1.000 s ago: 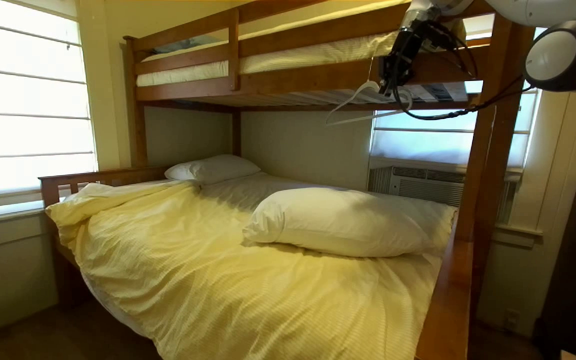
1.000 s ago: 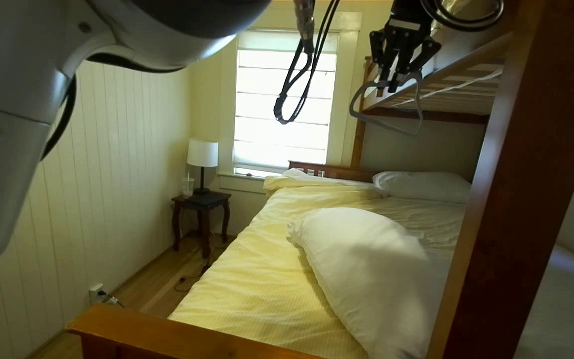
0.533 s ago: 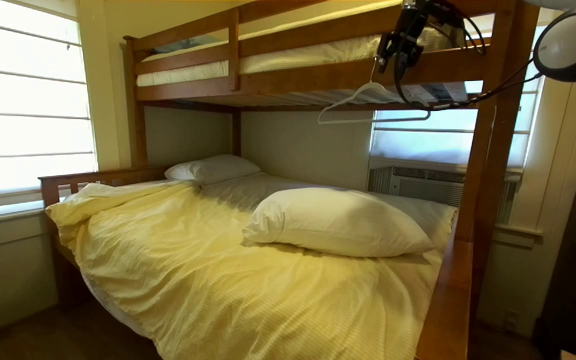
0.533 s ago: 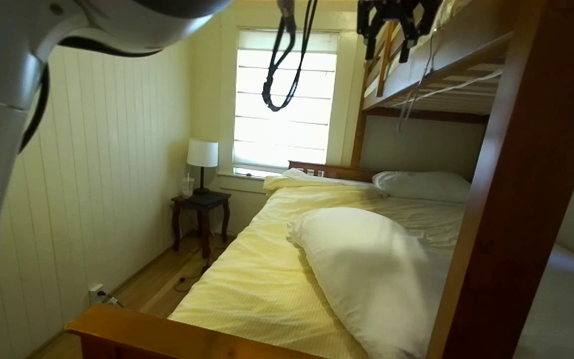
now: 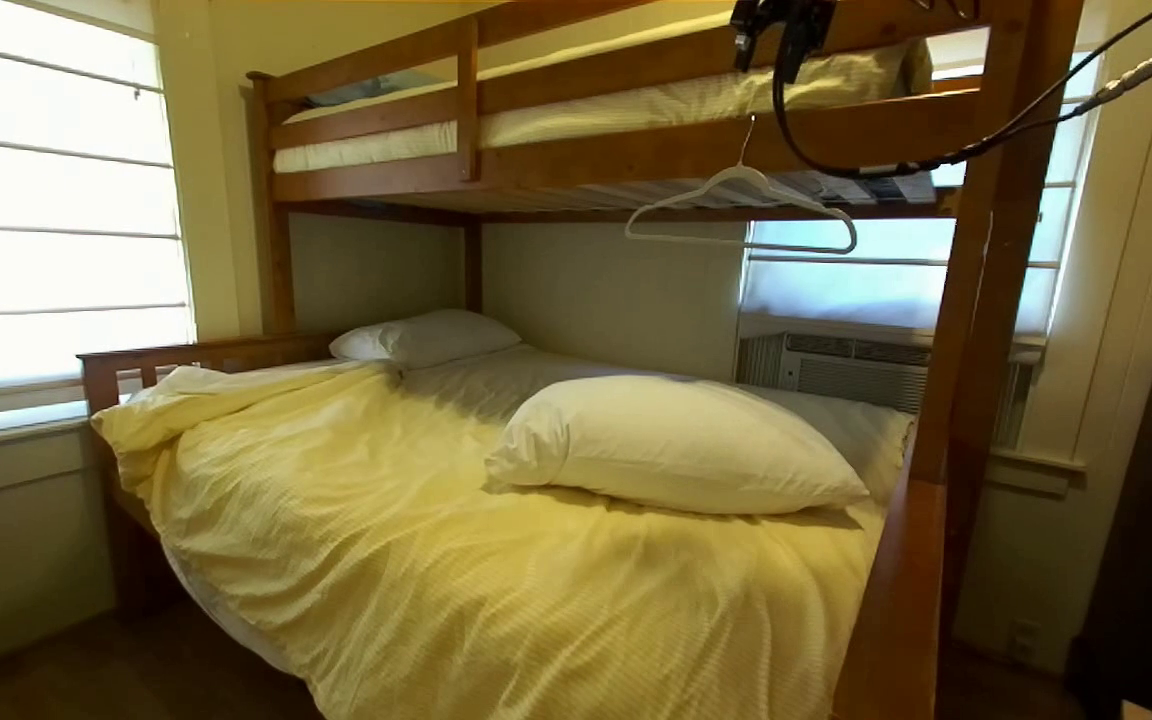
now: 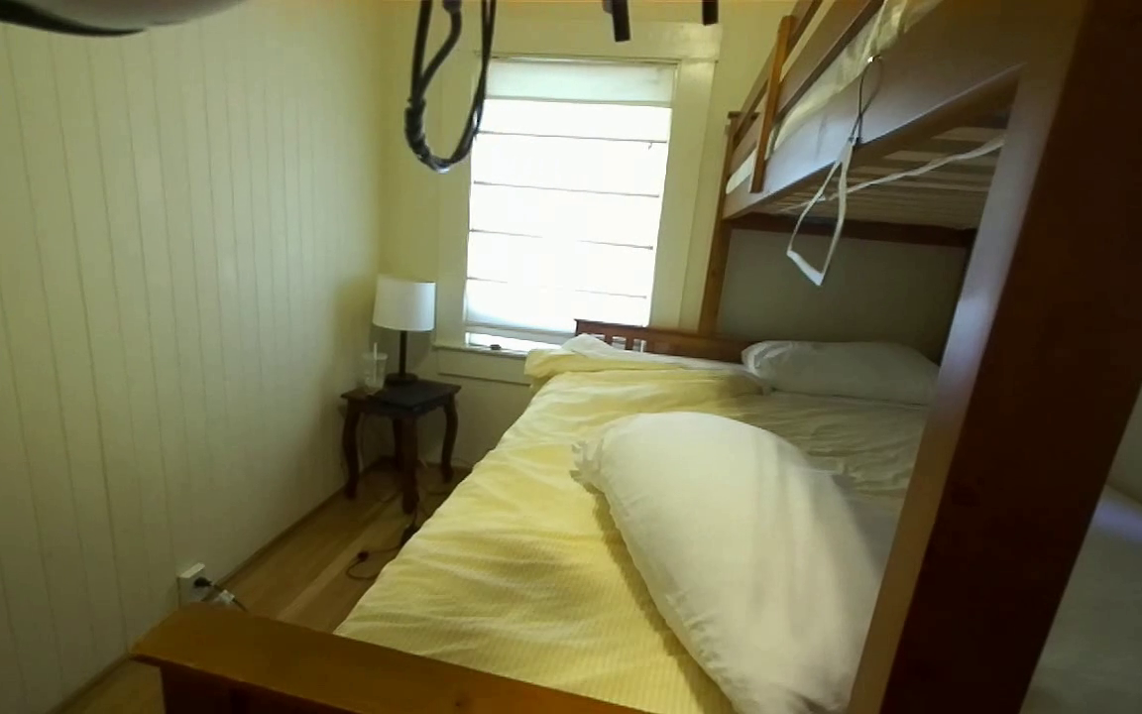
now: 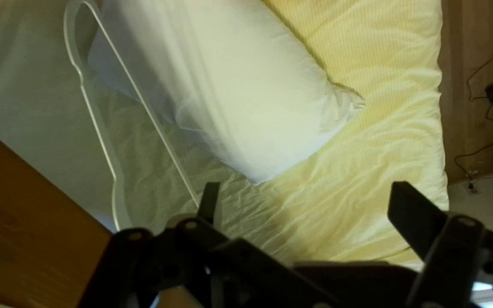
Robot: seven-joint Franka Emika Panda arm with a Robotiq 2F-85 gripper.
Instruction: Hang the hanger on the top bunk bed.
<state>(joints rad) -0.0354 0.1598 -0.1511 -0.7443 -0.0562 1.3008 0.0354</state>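
Observation:
The pale hanger point(image 5: 742, 174) hangs by its hook from the top edge of the lower side rail point(image 5: 616, 150) of the top bunk bed, its body below the rail. From the end of the bed, an exterior view shows the same hanger point(image 6: 840, 203) nearly edge-on and tilted, its hook over the rail. My gripper point(image 5: 764, 68) is above the hanger and apart from it, partly cut off by the top of the picture. In the wrist view the jaws of my gripper point(image 7: 305, 188) stand wide with nothing between them, and the hanger point(image 7: 101, 132) lies off to the left.
The lower bed has a yellow blanket point(image 5: 386, 540) and a large white pillow point(image 5: 676, 445) beneath the hanger. A thick wooden post point(image 6: 1017, 377) rises at the bunk's end. A cable loop point(image 6: 442, 119) dangles from the arm. A nightstand with a lamp point(image 6: 403, 302) stands by the window.
The gripper has opened and let go of the hanger, then moved up and away from the bunk. The hanger, between the fingers one second ago, now hangs from the rail and has turned.

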